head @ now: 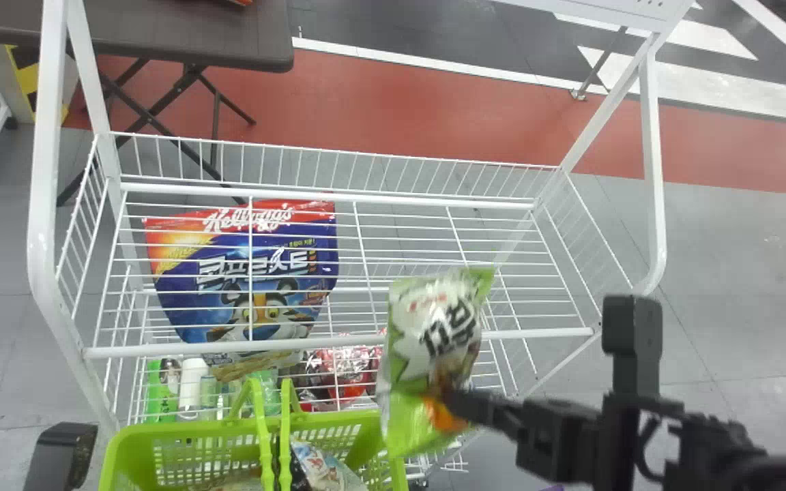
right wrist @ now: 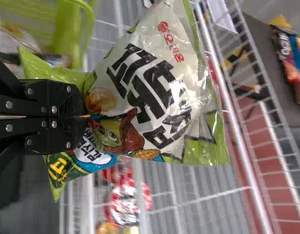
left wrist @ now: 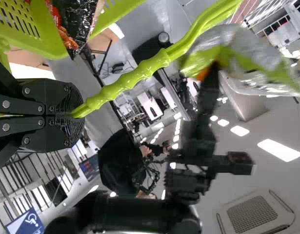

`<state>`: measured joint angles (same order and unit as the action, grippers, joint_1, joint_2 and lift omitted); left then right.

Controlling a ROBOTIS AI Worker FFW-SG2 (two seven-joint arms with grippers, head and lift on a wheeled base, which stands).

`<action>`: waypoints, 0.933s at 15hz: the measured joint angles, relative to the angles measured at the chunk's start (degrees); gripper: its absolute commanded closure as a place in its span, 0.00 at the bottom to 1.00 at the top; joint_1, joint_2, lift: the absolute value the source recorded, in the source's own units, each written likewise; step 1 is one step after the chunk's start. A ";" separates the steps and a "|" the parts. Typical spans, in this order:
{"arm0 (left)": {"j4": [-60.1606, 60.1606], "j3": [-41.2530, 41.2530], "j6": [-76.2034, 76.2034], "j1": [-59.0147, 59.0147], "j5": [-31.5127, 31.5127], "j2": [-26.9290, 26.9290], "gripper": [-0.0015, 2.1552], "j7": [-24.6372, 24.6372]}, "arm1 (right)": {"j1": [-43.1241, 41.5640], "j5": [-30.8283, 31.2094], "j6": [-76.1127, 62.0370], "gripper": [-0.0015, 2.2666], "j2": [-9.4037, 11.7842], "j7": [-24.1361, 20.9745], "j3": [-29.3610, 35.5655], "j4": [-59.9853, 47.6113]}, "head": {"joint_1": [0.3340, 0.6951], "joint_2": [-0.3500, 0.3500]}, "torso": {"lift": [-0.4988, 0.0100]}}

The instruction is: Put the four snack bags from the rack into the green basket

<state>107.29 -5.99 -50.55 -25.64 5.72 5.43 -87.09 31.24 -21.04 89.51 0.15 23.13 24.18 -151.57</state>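
Snack bag (head: 430,320), one: pinched in the right gripper (right wrist: 82,116) towards its near end, long axis pointing away from the robot, just off the far right corner of the green basket (head: 192,431). Left gripper (left wrist: 77,115): clamped on the basket handle (left wrist: 132,77). Right arm was nearer the bag.

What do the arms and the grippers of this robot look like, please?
The right arm is black, built of boxy blocks, with a black cable looping beside it. The left gripper and the right gripper look alike: matte black, with flat plates, round silver screws and fine ridges towards the tips. I see no markings on them.
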 measured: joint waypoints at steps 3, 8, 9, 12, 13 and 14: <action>1.09 0.70 -0.01 -1.23 0.23 -0.45 0.99 0.57 | 7.30 -1.17 0.25 0.93 -0.06 3.28 -1.15 -0.26 | 1.00 0.00 | 0.97; 1.91 -0.73 -0.17 -1.55 0.12 -0.60 0.99 0.71 | 12.80 -1.03 -2.88 0.93 -0.06 6.17 -5.84 9.16 | 1.00 0.00 | 0.97; 2.00 -1.08 -0.20 -1.64 0.04 -0.60 0.99 0.78 | 13.21 -1.20 -4.86 0.93 -0.06 6.56 -6.88 10.72 | 1.00 0.00 | 0.97; 2.18 -1.73 -0.06 -2.24 -0.15 -0.60 0.99 1.05 | 13.35 -3.96 -12.11 0.92 -0.06 5.91 -8.06 13.15 | 1.00 0.00 | 0.97; 2.21 -1.80 -0.04 -2.44 -0.17 -0.60 0.99 1.05 | 13.20 -5.61 -14.23 0.90 -0.06 5.52 -8.13 13.77 | 1.00 0.00 | 0.97; 2.23 -1.82 -0.02 -2.59 -0.18 -0.60 0.99 1.05 | 13.07 -7.10 -15.55 0.89 -0.06 5.41 -8.20 14.46 | 1.00 0.00 | 0.97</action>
<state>109.52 -7.81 -50.57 -28.23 5.54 4.83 -86.04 44.31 -28.14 73.97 0.09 28.54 15.98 -137.11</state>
